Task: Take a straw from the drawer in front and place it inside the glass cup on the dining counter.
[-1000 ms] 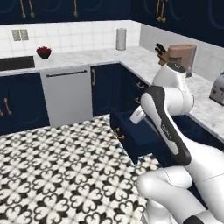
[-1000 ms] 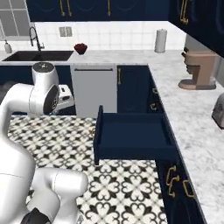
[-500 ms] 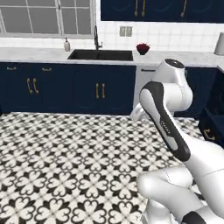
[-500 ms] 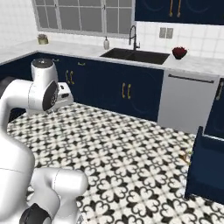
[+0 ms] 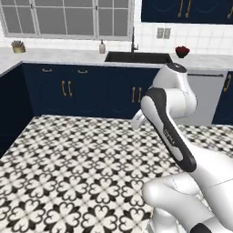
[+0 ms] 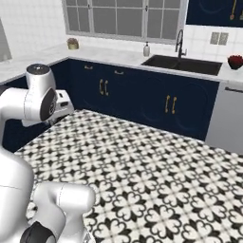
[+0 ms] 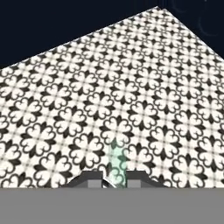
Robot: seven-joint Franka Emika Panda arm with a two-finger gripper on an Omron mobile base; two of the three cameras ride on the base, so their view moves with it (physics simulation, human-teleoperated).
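In the hand view you see the pincer (image 7: 114,180) with its two dark fingertips (image 7: 89,180) set narrow, and between them stands a thin, pale greenish-white stick, the straw (image 7: 116,162), held above the black-and-white patterned floor (image 7: 131,96). In both base views the white arm (image 5: 168,118) is folded above this same floor, and behind the floor runs a row of navy cabinets (image 5: 68,93) under a marble tabletop (image 5: 54,57). On that tabletop you find the dark sink (image 5: 136,57) with its faucet (image 5: 133,38), a small soap bottle (image 5: 102,47) left of the sink and a dark red bowl (image 5: 182,51) right of it.
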